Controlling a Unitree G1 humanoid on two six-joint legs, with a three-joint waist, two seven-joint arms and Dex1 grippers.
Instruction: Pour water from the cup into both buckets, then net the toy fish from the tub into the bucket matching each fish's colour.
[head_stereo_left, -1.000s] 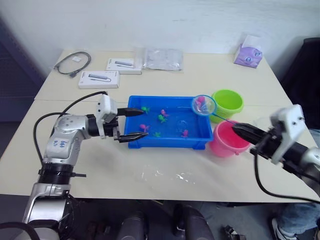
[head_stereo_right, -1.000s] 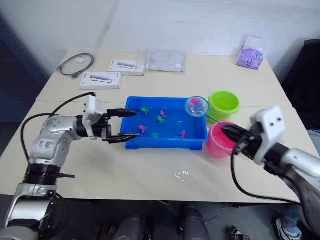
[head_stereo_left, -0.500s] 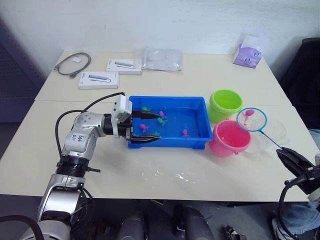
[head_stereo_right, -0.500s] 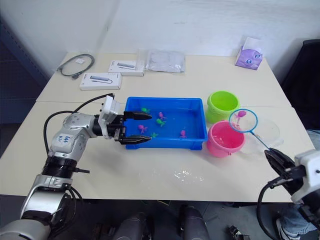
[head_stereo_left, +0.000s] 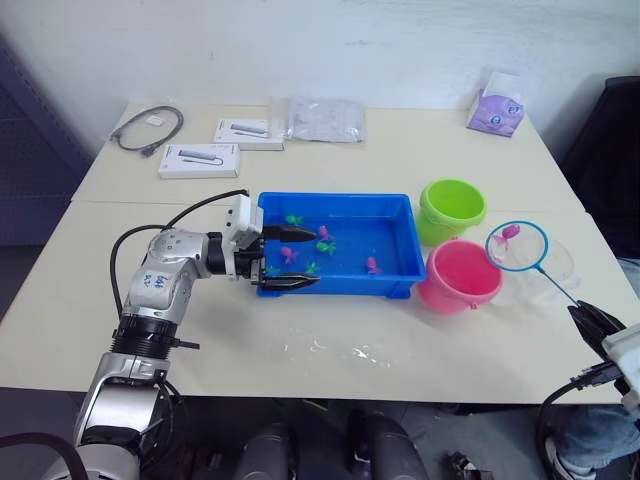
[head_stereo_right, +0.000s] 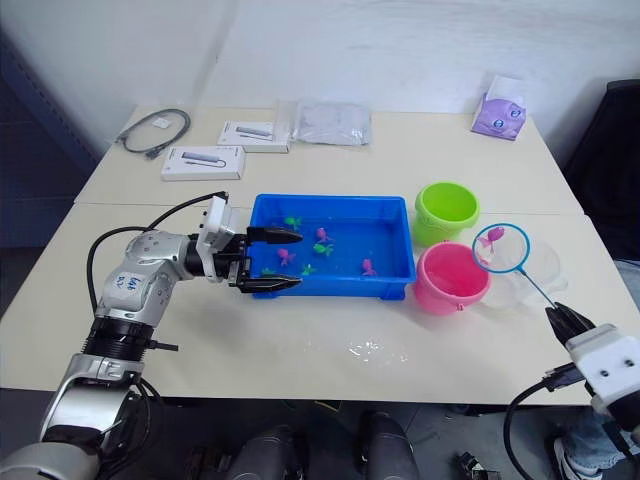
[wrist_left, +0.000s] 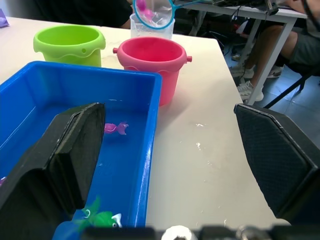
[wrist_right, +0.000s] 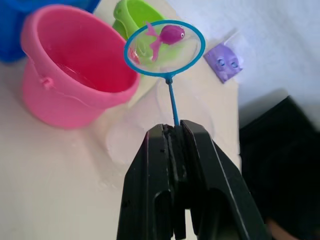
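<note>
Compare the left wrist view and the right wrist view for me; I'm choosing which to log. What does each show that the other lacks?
Left wrist alone: the open left hand astride the blue tub's wall, fish in the water, a seated person's legs. Right wrist alone: the right hand shut on the net handle, the whole of a purple pouch. Both: pink bucket, green bucket, net hoop with a pink fish.

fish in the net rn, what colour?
Pink/magenta. The fish sits in the net; clearest in the right wrist view.
</note>
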